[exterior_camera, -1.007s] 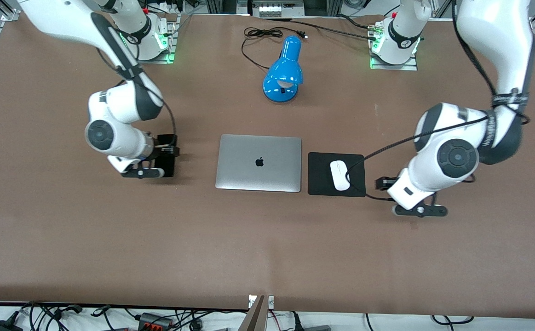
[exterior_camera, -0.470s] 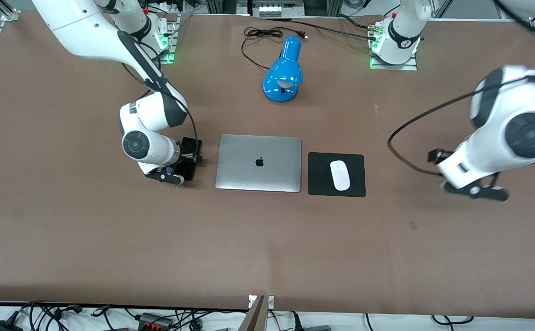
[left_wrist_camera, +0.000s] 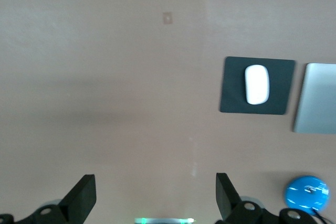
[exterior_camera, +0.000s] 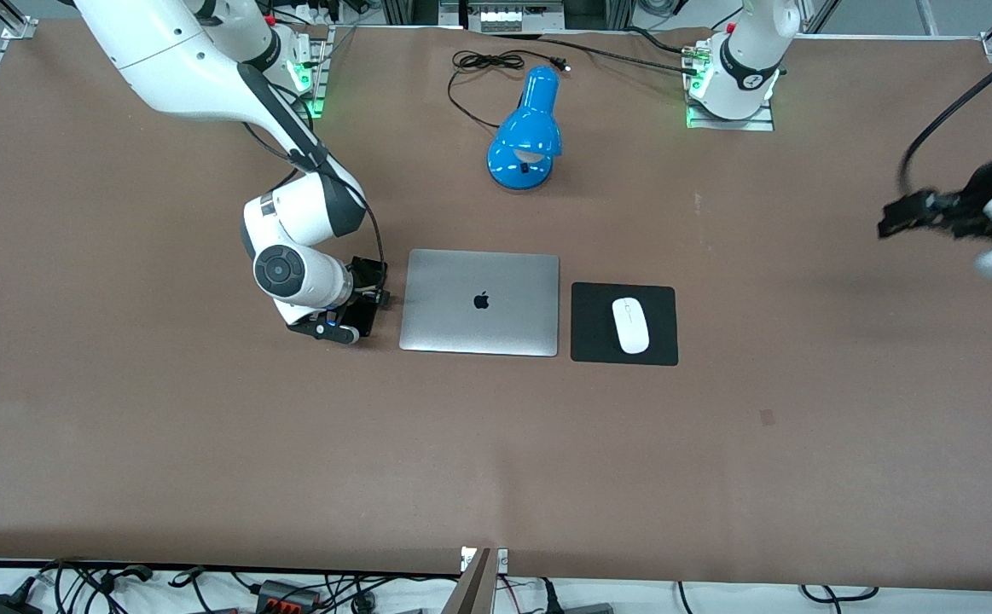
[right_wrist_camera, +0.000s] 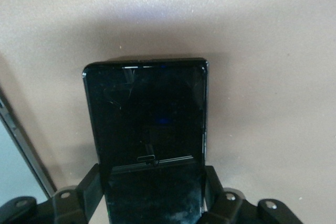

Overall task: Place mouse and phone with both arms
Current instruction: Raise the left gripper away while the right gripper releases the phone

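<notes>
The white mouse (exterior_camera: 630, 325) lies on a square black mat (exterior_camera: 598, 298) beside the laptop; it also shows in the left wrist view (left_wrist_camera: 257, 84). The black phone (exterior_camera: 369, 317) is held by its sides in my right gripper (exterior_camera: 359, 294), low over the table, next to the laptop's edge toward the right arm's end. In the right wrist view the fingers (right_wrist_camera: 90, 186) clamp the phone (right_wrist_camera: 147, 114). My left gripper (exterior_camera: 905, 213) is open and empty, raised over the table at the left arm's end, apart from the mat. Its fingers (left_wrist_camera: 83, 199) stand wide apart.
A closed silver laptop (exterior_camera: 480, 300) lies at the table's middle. A blue desk lamp (exterior_camera: 528, 136) with a black cord lies nearer to the robots' bases. The brown table surface (exterior_camera: 496, 460) stretches toward the front camera.
My right gripper has carried the phone toward the laptop. My left arm has drawn away from the mat, up and out toward its end of the table. The mouse has stayed on the mat.
</notes>
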`<state>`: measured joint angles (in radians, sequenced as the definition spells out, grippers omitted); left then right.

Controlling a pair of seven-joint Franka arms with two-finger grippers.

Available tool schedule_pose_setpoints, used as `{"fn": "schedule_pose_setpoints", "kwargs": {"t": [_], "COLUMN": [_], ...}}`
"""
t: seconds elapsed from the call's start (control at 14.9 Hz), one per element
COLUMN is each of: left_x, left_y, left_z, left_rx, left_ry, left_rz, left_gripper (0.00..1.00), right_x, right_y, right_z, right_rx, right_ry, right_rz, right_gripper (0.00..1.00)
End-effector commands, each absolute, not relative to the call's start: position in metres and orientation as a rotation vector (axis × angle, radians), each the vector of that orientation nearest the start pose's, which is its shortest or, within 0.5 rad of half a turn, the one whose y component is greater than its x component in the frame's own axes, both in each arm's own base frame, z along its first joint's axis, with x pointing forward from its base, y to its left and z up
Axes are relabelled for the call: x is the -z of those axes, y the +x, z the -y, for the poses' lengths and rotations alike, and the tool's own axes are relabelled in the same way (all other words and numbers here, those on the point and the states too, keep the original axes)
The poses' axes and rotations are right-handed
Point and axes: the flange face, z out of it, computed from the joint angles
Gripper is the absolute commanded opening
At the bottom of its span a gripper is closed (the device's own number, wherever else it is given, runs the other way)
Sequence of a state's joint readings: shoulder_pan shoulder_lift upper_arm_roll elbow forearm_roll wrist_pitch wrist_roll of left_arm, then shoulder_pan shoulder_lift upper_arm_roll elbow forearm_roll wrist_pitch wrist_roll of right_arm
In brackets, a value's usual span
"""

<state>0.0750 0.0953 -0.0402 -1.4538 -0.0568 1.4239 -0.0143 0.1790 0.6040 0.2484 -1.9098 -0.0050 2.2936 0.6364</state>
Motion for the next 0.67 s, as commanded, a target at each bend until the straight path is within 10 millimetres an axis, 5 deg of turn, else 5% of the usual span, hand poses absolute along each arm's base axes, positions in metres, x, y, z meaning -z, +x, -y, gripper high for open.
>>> {"fn": "schedule_pose_setpoints", "kwargs": {"t": [0.0, 0.27, 0.6], "left_x": [-0.612, -0.602, -0.603], "left_y": [0.541, 0.541, 0.544], "left_z": [-0.001, 0.019, 0.021], "left_rx": [-0.056, -0.079, -0.098], "left_ry": [-3.216, -3.136, -3.128], "left_rz": [0.069, 0.000, -0.008], "left_gripper": [1.00, 1.00, 1.00], "right_x": [-0.176, -0.211, -0.343], "right_y": [0.555, 0.570, 0.626], "right_z": [-0.258, -0.257, -0.234], "right_rx": [-0.366, -0.296, -0.288], "right_ry": [-3.090, -3.086, -3.114], "right_rz": [-0.362, -0.352, -0.350], "right_gripper": [1.00, 1.00, 1.00]}}
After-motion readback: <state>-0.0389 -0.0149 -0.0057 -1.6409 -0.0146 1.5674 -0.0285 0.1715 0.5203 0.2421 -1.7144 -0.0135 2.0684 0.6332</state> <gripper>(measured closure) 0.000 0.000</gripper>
